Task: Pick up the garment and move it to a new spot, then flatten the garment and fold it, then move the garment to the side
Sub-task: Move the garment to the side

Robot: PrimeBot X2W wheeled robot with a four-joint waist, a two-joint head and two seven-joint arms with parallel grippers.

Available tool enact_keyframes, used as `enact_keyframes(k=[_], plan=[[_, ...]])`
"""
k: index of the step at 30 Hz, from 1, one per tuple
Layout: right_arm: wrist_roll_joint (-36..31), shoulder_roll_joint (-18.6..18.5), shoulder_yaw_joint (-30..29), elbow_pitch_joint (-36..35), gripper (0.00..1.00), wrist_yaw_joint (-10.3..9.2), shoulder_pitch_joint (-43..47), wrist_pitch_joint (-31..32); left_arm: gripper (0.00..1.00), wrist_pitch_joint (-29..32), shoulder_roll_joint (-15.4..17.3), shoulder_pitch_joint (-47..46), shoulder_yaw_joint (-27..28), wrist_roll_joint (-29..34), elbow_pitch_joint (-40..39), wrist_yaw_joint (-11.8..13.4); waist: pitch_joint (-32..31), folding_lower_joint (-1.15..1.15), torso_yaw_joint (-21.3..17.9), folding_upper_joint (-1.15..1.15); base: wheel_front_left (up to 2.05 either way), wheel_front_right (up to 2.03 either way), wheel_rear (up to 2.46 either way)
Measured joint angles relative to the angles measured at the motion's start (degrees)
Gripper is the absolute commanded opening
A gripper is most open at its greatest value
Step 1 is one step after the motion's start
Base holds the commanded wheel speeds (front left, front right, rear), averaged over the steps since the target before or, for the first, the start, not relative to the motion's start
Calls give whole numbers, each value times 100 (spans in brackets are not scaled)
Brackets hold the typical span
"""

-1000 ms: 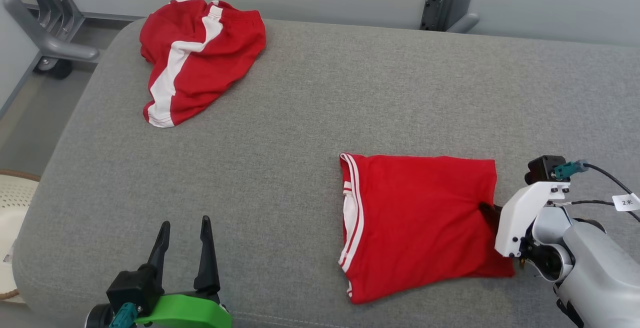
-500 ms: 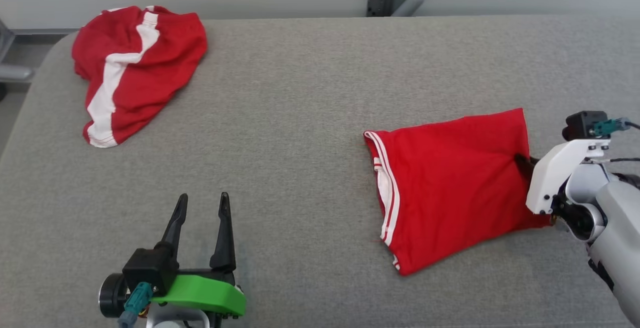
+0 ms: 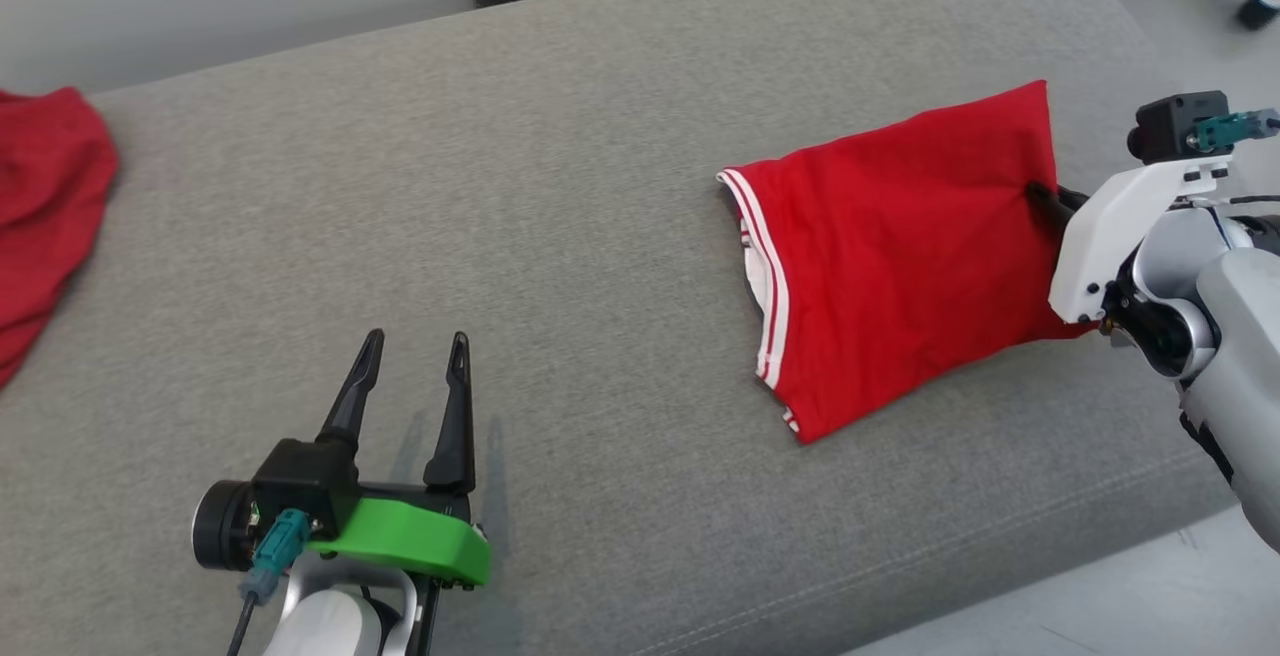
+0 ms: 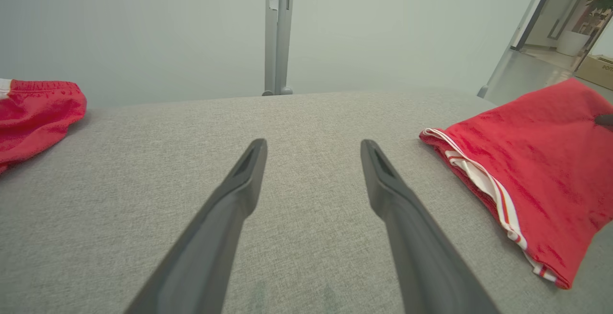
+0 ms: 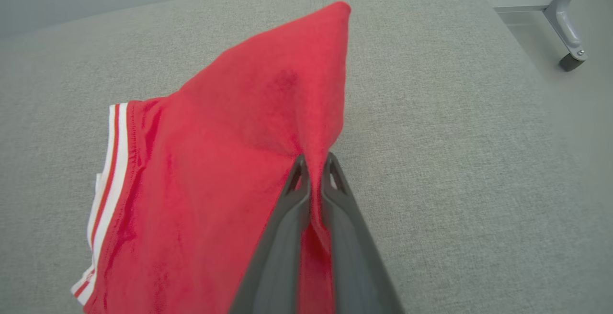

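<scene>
zero gap: right tool [image 5: 314,159] tight on garment [image 5: 215,161]

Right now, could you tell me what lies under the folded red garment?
The grey padded bench shows all around the folded red garment, which rests on it, its right edge pinched and raised by the right gripper. Anything beneath the fabric is covered.

The bench [image 3: 560,166] is upholstered in coarse, matt grey woven cloth. The garment [image 3: 900,236] pinched in the right hand [image 5: 313,170] is soft, matt red knit with white ribbed trim. That hand's fingers [image 5: 287,228] are smooth, matt dark plastic.
</scene>
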Motion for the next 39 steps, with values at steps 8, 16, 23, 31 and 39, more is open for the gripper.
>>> enact_keyframes(k=[8,16,23,31,39], plan=[[57,167,254,265,0,0,-423,-312,100,116,70,-165,-75,90,-68,-8,267,0,-776,0,0,0,0],[-43,243,348,804,0,0,-928,-742,100,186,196,-205,-8,107,-202,71,628,0,-793,0,0,0,0],[-205,27,357,1333,0,0,-1396,-981,100,283,358,-203,49,156,-486,175,895,0,-477,0,0,0,0],[-242,-516,62,2001,0,0,-1777,-1281,100,432,558,-189,94,244,-983,274,1243,0,-233,0,0,0,0],[-400,-664,-101,2677,0,0,-2008,-1569,100,637,726,-180,92,338,-1354,376,1523,0,-92,0,0,0,0]])
